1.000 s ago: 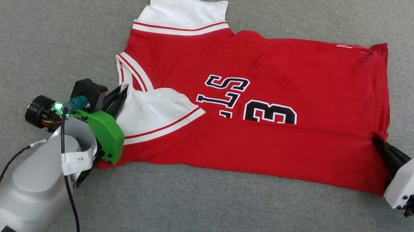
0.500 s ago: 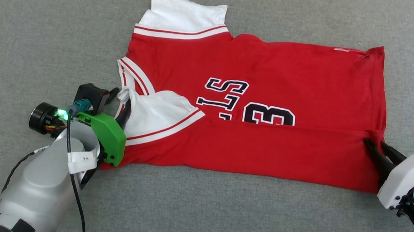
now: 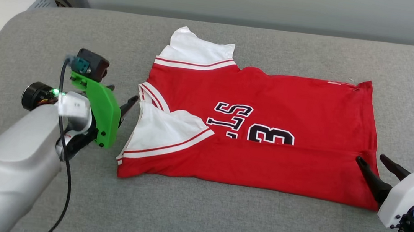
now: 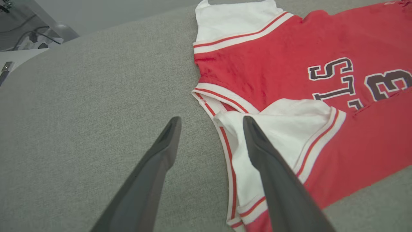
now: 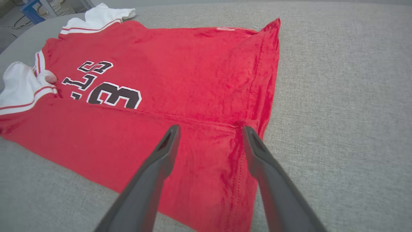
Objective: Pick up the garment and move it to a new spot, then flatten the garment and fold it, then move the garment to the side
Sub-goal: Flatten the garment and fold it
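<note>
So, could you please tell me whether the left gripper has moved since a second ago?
Yes: the left gripper has opened and backed leftward off the white sleeve of the garment.

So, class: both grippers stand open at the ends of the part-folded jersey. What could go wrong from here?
1. The left gripper has a finger beside the folded-in white sleeve; withdrawing could snag it and undo the fold.
2. The right gripper hangs by the garment at its hem; it might drag the flap open.
3. The far sleeve sticks out, so the next fold may come out uneven.
</note>
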Controlling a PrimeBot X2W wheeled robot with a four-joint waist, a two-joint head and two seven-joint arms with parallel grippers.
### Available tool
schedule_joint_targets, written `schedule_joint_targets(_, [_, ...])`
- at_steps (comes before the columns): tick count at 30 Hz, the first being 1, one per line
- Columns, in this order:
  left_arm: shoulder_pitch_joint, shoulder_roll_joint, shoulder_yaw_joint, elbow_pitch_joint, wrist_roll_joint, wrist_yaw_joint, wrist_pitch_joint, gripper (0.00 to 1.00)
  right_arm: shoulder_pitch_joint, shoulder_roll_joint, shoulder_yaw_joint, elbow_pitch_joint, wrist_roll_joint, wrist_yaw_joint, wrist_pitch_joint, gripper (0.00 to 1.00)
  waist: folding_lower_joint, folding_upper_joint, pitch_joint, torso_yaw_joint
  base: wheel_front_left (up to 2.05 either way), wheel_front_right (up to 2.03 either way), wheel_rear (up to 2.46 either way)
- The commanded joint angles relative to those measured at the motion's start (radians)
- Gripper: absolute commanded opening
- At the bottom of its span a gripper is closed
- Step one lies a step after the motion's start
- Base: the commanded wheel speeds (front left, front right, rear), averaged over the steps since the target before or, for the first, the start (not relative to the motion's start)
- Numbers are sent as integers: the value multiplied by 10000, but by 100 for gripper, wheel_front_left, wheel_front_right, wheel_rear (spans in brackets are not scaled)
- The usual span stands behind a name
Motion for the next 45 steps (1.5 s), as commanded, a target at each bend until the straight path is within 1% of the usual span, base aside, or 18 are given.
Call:
schedule_joint_targets(1, [-199,176,-140,-265,-473,-26,759,100,166,38,-59,-63,-76,-15,69,100,0,0,-150,71,0,0,0])
schedule_joint_targets(2, [-269,319,-303,-548,-833,-26,1542,100,212,44,-82,-86,-67,-15,138,100,0,0,-174,76,0,0,0])
schedule_joint_targets(4, [-354,574,-575,-972,-1352,-27,2730,100,271,56,-113,-138,-41,-15,270,100,0,0,-186,62,0,0,0])
schedule_joint_targets(8, [-360,869,-915,-1431,-2064,-27,4262,100,329,89,-156,-231,-5,-15,492,100,0,0,-115,-7,0,0,0])
schedule_joint_targets(10, [-276,936,-1028,-1472,-2277,-27,4710,100,328,128,-151,-287,8,-15,592,100,0,0,-54,-81,0,0,0])
schedule_joint_targets(13, [-54,955,-1199,-1431,-2491,-28,5094,100,273,170,-153,-348,2,-15,698,100,0,0,63,-202,0,0,0])
schedule_joint_targets(16, [209,950,-1409,-1273,-2512,-28,5201,100,194,203,-147,-384,-7,-15,775,100,0,0,206,-341,0,0,0])
schedule_joint_targets(23, [801,708,-1834,-463,-2456,-28,5048,100,-29,301,-44,-385,-55,-15,867,100,0,0,497,-602,0,0,0])
schedule_joint_targets(28, [1076,422,-1947,170,-2550,-28,4626,100,-181,268,29,-379,-20,-15,887,100,0,0,568,-673,0,0,0])
schedule_joint_targets(29, [1091,388,-1962,192,-2561,-28,4496,47,-210,233,27,-382,-30,-15,873,100,0,0,549,-670,0,0,0])
schedule_joint_targets(30, [1104,360,-1954,217,-2565,-28,4264,0,-248,175,32,-394,-71,-15,857,100,0,0,516,-662,0,0,0])
schedule_joint_targets(33, [1110,355,-1943,166,-2641,-28,3766,0,-354,-27,87,-530,-142,-15,926,100,0,0,332,-623,0,0,0])
schedule_joint_targets(38, [1075,644,-1896,-367,-2760,-28,2924,0,-648,-660,128,-1026,-305,-15,1436,100,0,0,-5,-531,0,0,0])
schedule_joint_targets(41, [1046,873,-1853,-755,-2750,-28,2506,0,-749,-1056,151,-1338,-176,-15,2197,100,0,0,-141,-466,0,0,0])
schedule_joint_targets(45, [1042,1201,-1813,-1266,-2669,-28,2101,0,-818,-1589,297,-1680,205,-15,3717,100,0,0,-199,-397,0,0,0])
